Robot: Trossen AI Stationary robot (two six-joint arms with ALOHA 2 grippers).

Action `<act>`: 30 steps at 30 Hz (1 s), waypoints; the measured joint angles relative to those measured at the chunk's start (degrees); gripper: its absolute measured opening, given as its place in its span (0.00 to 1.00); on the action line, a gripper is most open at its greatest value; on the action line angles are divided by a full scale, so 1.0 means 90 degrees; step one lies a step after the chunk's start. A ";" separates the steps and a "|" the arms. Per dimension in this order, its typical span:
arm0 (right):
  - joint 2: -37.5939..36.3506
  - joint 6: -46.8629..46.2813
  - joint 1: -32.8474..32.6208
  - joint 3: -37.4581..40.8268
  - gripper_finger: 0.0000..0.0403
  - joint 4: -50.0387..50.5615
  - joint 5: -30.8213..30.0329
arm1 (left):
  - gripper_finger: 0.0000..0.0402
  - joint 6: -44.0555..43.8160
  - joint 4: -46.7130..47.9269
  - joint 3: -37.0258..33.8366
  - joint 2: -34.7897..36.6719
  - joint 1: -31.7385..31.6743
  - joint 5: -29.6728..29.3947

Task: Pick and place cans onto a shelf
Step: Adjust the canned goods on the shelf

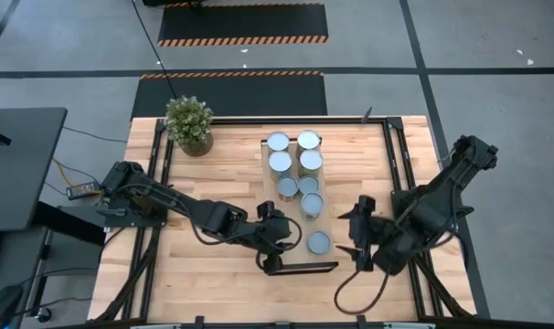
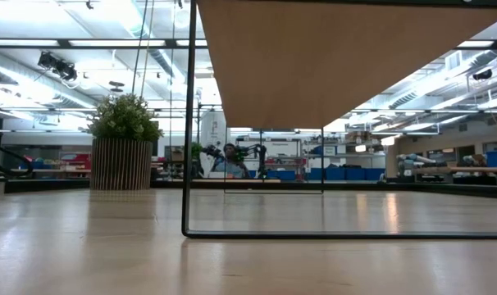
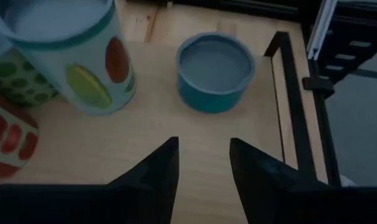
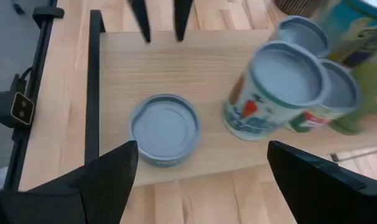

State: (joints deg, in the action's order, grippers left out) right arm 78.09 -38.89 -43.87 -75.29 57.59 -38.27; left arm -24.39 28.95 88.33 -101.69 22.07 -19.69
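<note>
Jaws open; round metal cans

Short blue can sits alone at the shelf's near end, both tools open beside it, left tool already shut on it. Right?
Not quite. The left tool is open and holds nothing; the left wrist view shows the short blue can ahead of its fingers, apart from them. The right tool is open too.
</note>
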 joint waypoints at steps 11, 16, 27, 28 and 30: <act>0.1117 0.0470 -0.0443 0.0146 0.91 -0.0644 -0.0863 | 0.37 -0.0251 0.0043 0.0046 0.0033 0.0011 0.0049; 0.1565 0.0601 -0.0465 0.0129 0.91 -0.0655 -0.1249 | 0.37 -0.0215 0.0076 0.0336 0.0064 0.0078 0.0069; 0.1758 0.0809 -0.0223 0.0153 0.90 -0.0486 -0.1470 | 0.37 -0.0208 0.0434 0.0709 0.0064 0.0079 0.0072; 0.1748 0.0813 -0.0185 0.0153 0.89 -0.0480 -0.1346 | 0.37 -0.0208 0.0450 0.0709 0.0064 0.0079 0.0073; 0.1742 0.0796 -0.0097 0.0153 0.87 -0.0447 -0.1092 | 0.37 -0.0207 0.0440 0.0709 0.0064 0.0079 0.0074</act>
State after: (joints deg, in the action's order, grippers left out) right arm 93.76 -31.73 -44.74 -73.91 53.56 -48.10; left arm -26.25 32.91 94.72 -101.12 22.79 -19.03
